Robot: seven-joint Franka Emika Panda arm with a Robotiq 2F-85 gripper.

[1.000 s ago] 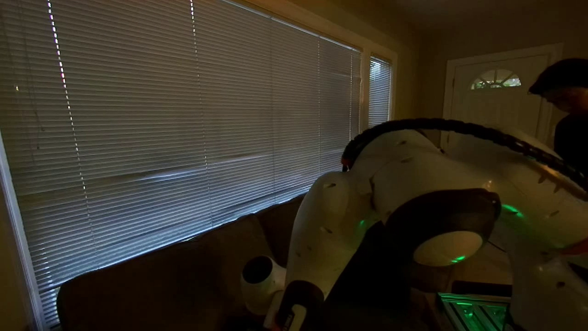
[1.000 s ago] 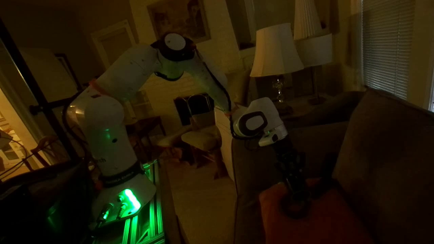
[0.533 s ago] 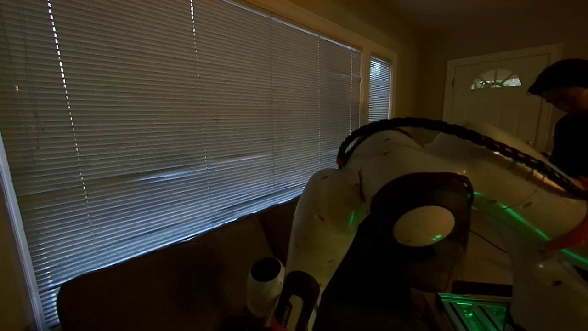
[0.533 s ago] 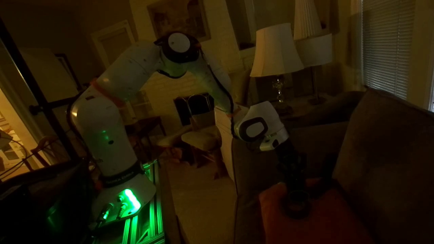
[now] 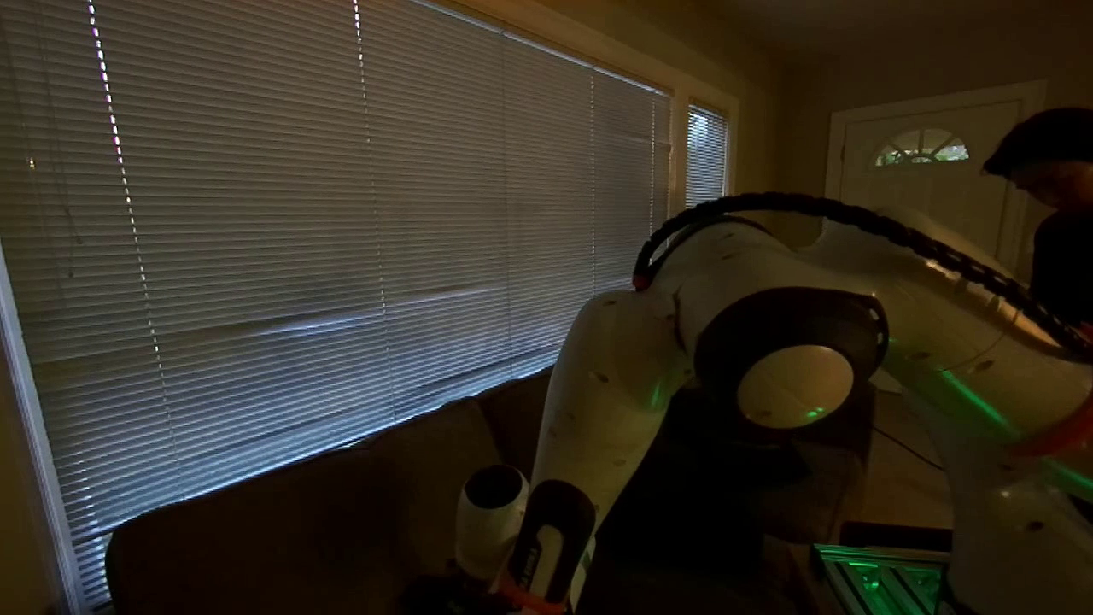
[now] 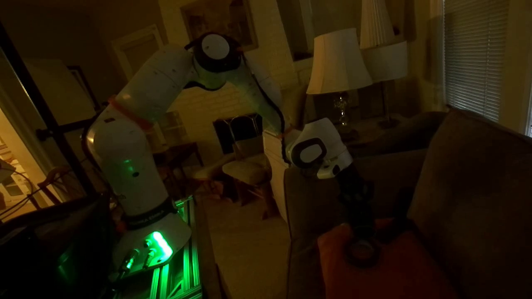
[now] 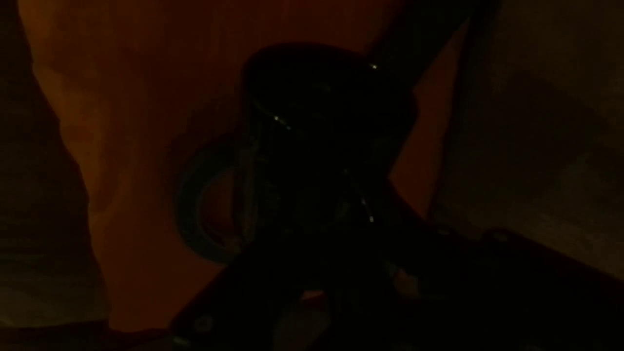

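Observation:
The room is very dim. In the wrist view my gripper (image 7: 331, 214) comes in from below, its black fingers converging on a dark cylindrical object (image 7: 331, 83) with a few glints along its rim. It appears gripped at its near side, though the contact itself is lost in darkness. Behind it, partly covered, a dark ring like a tape roll (image 7: 190, 209) lies on an orange cushion (image 7: 141, 97). An exterior view has the gripper (image 6: 362, 220) pointing down just above that ring (image 6: 363, 262), over the orange cushion (image 6: 399, 276).
A brown sofa (image 6: 469, 178) surrounds the cushion, its backrest rising close beside the hand. Lamps with a white shade (image 6: 338, 62) stand behind. Window blinds (image 5: 299, 256) run along the sofa. A person (image 5: 1055, 188) stands near the door. The arm's base (image 6: 166, 236) glows green.
My arm's elbow has risen somewhat. The hand dipped a little half a second ago and has come slightly back up. The ring on the cushion has stayed in place.

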